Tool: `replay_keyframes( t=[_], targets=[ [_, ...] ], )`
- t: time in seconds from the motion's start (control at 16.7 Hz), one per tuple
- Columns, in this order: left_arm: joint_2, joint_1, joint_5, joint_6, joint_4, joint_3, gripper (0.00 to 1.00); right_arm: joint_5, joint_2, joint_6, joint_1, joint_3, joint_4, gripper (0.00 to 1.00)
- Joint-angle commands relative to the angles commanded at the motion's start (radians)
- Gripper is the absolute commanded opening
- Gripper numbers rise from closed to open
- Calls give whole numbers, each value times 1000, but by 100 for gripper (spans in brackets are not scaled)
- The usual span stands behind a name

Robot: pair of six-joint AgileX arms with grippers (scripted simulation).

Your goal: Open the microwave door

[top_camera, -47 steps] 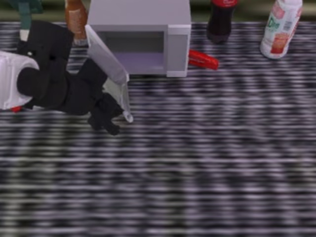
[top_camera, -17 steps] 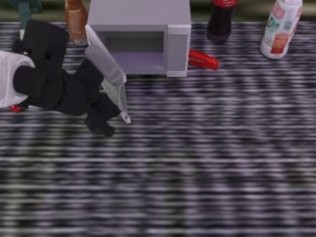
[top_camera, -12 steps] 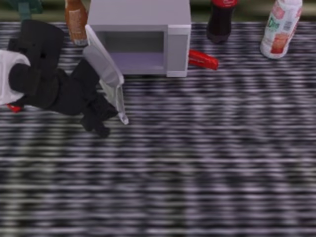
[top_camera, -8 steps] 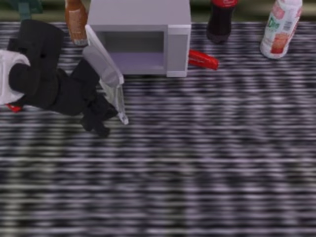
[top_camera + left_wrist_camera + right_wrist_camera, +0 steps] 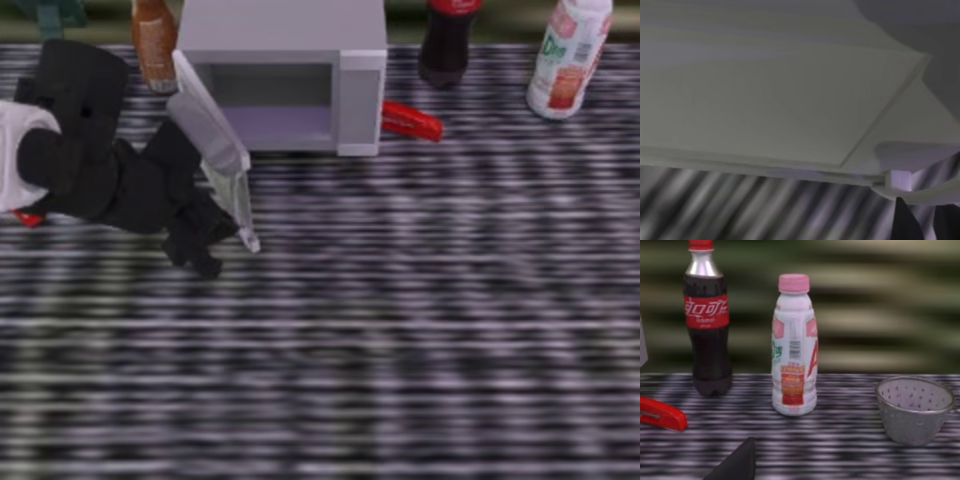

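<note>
Microwave door point(image 5: 212, 135) swung wide, upper left of the top view.

Hinged at the left front corner of the microwave point(image 5: 282, 40), with the lilac floor exposed. Left gripper point(image 5: 205, 240) at the door's free edge; cannot tell if clenched or released. Opening step judged nearly done; next calls for release and backing clear. Right arm out of the top view.
</note>
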Motion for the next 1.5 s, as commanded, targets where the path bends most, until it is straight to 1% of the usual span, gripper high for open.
replay_keyframes(
  t=[0.72,0.84,1.2,1.5],
  targets=[
    [0,0,0,0,0,0,0,0,0,0,0,0,0,100],
    [0,-3,6,0,-4,-5,0,0,0,0,0,0,0,100],
    [5,30,40,75,-42,12,0,0,0,0,0,0,0,100],
    [6,30,40,76,-42,12,0,0,0,0,0,0,0,100]
  ],
)
